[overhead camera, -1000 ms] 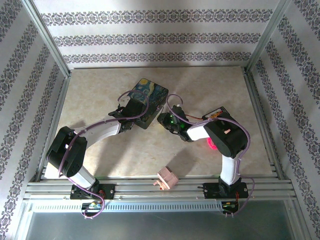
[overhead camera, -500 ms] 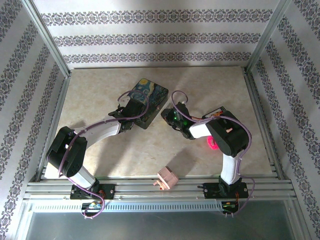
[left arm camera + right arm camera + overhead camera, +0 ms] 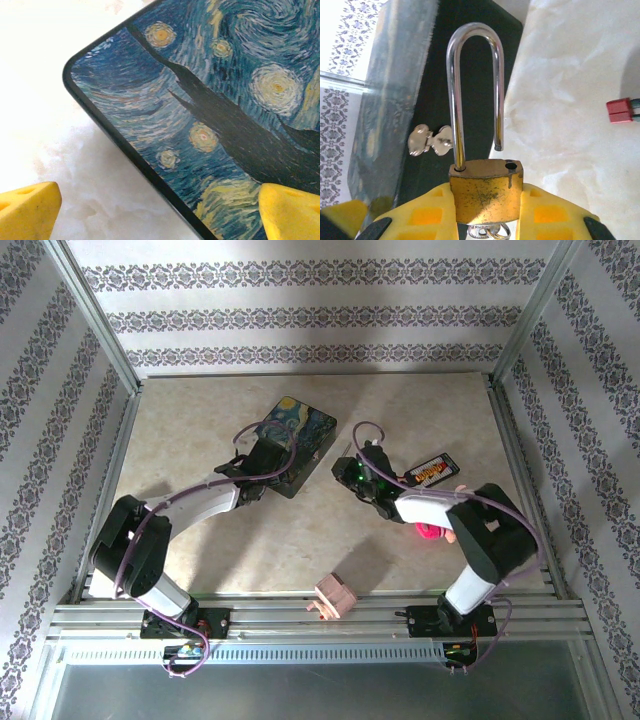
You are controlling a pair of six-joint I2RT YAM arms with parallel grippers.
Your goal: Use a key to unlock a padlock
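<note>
My right gripper (image 3: 487,212) is shut on the brass padlock (image 3: 487,192), with a yellow finger (image 3: 427,215) on each side of its body. The silver shackle (image 3: 475,30) stands raised. One leg sits in the body and the other hangs free above its hole. A grey key (image 3: 487,232) with a ring peeks out under the padlock's body. In the top view the right gripper (image 3: 348,472) sits just right of the painted box (image 3: 300,425). My left gripper (image 3: 160,210) is open over the box's corner (image 3: 225,115), touching nothing.
The box's small metal clasp (image 3: 430,141) hangs on its dark side, left of the shackle. A red plug (image 3: 620,111) lies on the table to the right. A pink object (image 3: 430,530), a black-and-orange label (image 3: 432,472) and a wooden block (image 3: 336,595) lie nearer the front.
The right gripper has drawn a little to the right, away from the box, and its elbow has swung right and toward the front. The left arm has stayed put.
</note>
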